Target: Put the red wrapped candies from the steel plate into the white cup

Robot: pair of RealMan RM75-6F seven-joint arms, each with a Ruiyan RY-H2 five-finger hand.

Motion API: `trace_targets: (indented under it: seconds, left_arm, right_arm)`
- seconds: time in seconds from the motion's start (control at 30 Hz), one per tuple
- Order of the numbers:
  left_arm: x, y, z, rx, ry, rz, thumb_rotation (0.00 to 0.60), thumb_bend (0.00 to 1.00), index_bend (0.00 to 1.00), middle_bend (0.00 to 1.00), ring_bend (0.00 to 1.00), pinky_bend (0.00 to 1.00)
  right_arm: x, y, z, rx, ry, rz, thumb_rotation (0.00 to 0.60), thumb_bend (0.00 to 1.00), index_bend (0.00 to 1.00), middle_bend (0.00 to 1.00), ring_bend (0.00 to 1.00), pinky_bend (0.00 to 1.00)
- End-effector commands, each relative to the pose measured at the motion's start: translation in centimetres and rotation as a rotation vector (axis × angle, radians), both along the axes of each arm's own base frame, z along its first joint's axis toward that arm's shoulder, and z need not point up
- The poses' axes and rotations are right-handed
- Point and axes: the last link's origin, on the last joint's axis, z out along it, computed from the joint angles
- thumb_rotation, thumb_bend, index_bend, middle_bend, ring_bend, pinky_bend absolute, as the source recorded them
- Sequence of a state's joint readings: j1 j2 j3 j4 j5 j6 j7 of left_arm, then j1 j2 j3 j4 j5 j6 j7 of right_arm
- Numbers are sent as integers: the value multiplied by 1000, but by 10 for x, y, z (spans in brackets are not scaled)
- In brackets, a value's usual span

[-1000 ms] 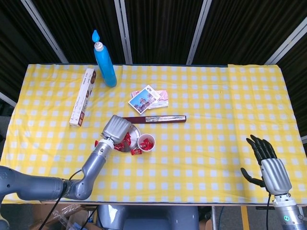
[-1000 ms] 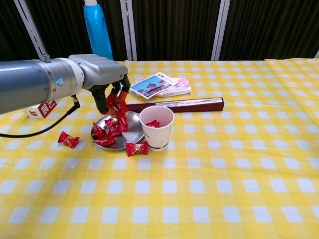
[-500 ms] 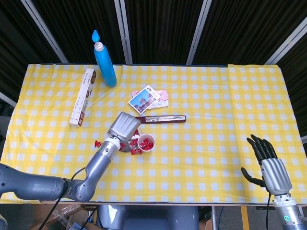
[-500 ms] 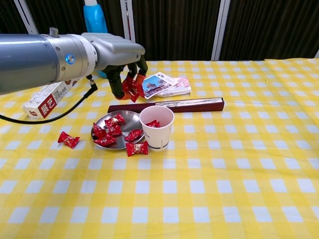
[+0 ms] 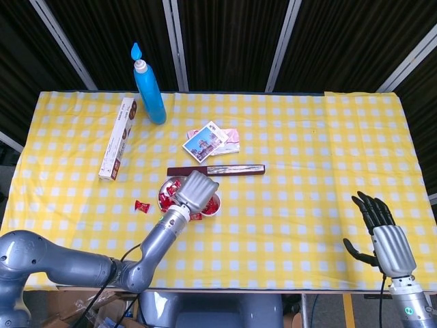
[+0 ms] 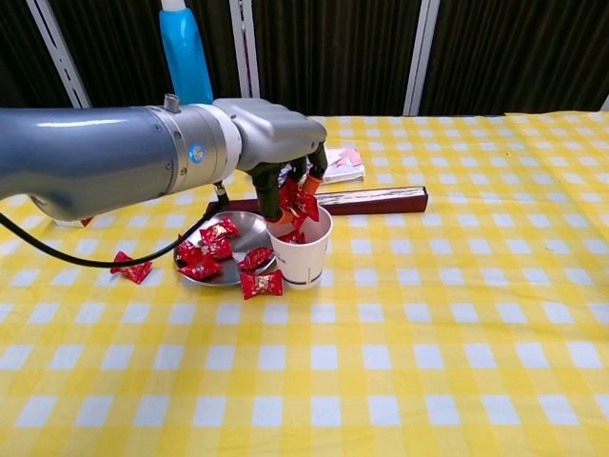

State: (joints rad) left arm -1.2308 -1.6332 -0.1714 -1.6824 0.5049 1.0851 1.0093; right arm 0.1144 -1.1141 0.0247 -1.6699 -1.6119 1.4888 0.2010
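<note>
My left hand [image 6: 282, 143] hovers over the white cup [image 6: 304, 257] and pinches red wrapped candies [image 6: 295, 198] in its fingertips just above the cup's mouth. More red shows inside the cup. The steel plate [image 6: 249, 229], left of the cup, holds several red candies [image 6: 204, 253]. One candy [image 6: 260, 283] lies on the cloth at the cup's foot, another [image 6: 130, 268] further left. In the head view the left hand [image 5: 196, 190] covers most of the cup [image 5: 214, 206] beside the plate [image 5: 168, 180]. My right hand [image 5: 382, 236] is open at the front right, holding nothing.
A dark long box [image 6: 354, 200] lies just behind the cup. Printed cards [image 5: 212, 140] lie beyond it. A blue bottle [image 5: 149, 85] and a long carton [image 5: 117, 137] stand at the back left. The loose candy [image 5: 142, 207] lies left of the plate.
My left hand lifted candies off the plate, swung right and came down over the cup. The right hand has not moved.
</note>
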Motion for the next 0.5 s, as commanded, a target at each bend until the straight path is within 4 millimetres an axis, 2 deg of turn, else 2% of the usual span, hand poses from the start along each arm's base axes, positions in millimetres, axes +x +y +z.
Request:
trace_targets:
  seconds: [0.03,0.3,0.5]
  left_arm:
    - [0,-2,-3,-9,11,-5,600,386,545,603,889,981]
    - [0,-4,-4,-13,23,-3,600,316,478,557,889,981]
    - [2,-3,-2,-3,8,-5,600,304,426,532,889,981]
  right_arm:
    - [0,0,0,0,0,0,600,388,0,0,0,0]
    - [0,1,0,2,1,2,600,388,0,0,0,0]
    - [0,1,0,0,1,2,600,388,0,0,0,0]
